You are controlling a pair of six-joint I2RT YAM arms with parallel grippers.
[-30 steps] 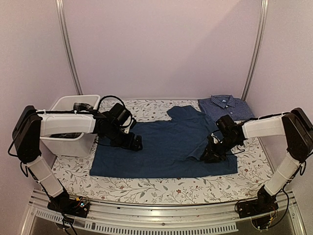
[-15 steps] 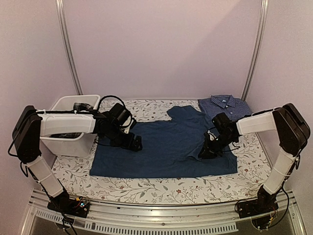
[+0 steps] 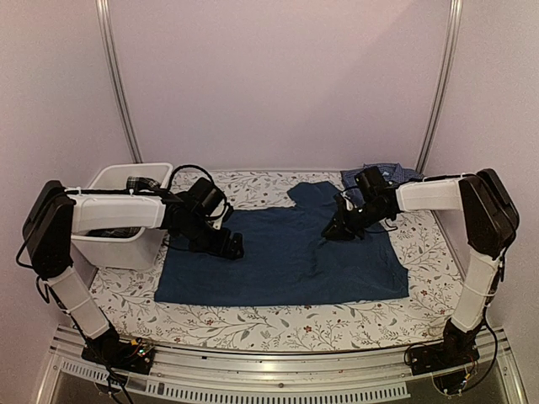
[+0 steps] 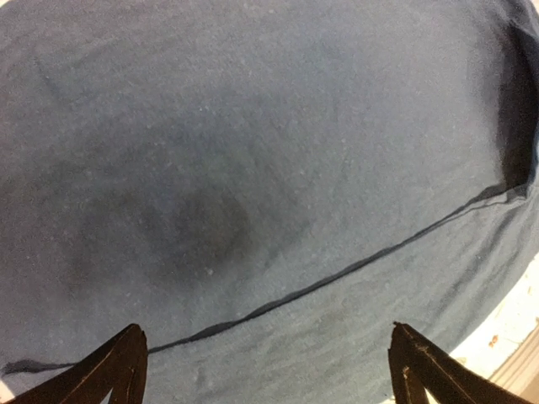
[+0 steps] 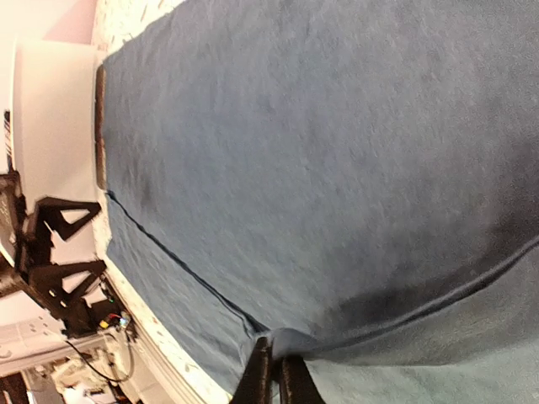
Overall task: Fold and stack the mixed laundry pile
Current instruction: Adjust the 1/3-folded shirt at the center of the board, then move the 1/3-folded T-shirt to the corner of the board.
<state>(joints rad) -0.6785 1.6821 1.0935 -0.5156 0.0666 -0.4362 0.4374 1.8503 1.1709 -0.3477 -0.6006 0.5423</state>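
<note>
A dark blue T-shirt [image 3: 278, 257] lies spread flat on the floral tablecloth. My right gripper [image 3: 333, 229] is over its right part, shut on a pinched fold of the T-shirt [image 5: 320, 151]; the closed jaws [image 5: 274, 374] hold a small ridge of cloth. My left gripper [image 3: 232, 247] hovers low over the shirt's left side, open, with only blue cloth [image 4: 253, 168] between its fingertips [image 4: 126, 362]. A folded blue-and-white check shirt [image 3: 404, 174] lies at the back right, partly hidden by my right arm. A black-and-white plaid piece [image 3: 140, 183] peeks from the tub.
A white plastic tub [image 3: 109, 246] stands at the left edge, right behind my left arm, and appears as the tub [image 5: 50, 109] in the right wrist view. The tablecloth [image 3: 253, 318] runs to a metal rail along the near edge. Two slanted posts stand at the back.
My right gripper has shut on the T-shirt's cloth and moved from the front right toward the back and left, dragging the fold with it. The left arm has stayed still and open.
</note>
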